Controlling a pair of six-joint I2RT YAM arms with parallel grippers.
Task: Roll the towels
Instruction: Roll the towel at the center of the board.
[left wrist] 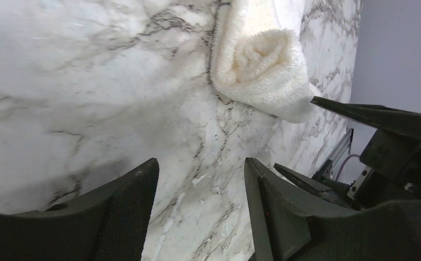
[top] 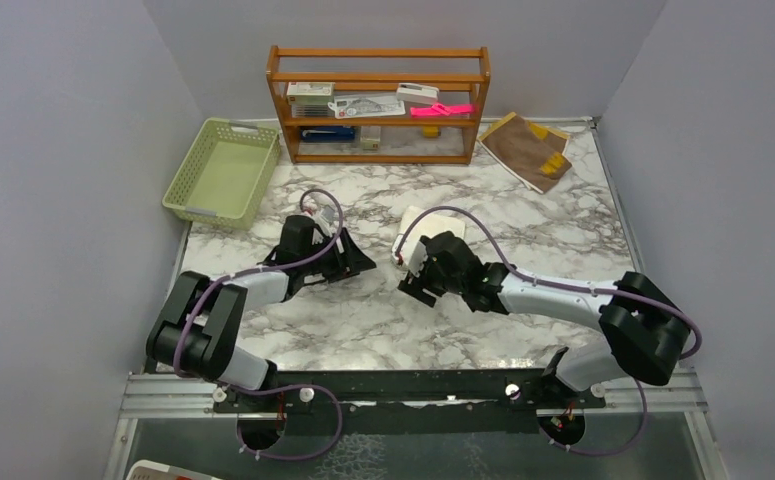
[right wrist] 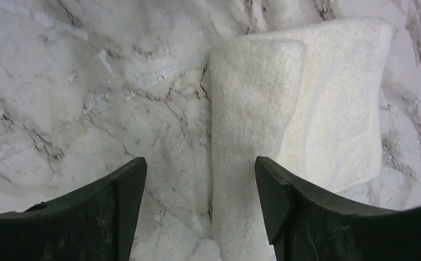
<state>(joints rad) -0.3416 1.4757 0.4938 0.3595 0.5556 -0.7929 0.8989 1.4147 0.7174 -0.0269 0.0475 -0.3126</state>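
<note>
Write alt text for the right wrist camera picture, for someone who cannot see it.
A cream-white towel lies on a marbled table, its left side rolled into a thick tube and the rest lying flat. The right gripper hovers open above it, its two black fingers showing at the bottom edge of the picture.

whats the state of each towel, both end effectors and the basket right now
cream-white towel: partly rolled, the rest flat on the table
brown towel: folded flat, not rolled
left end effector: open, holding nothing
right end effector: open, holding nothing
green basket: upright, empty
</note>
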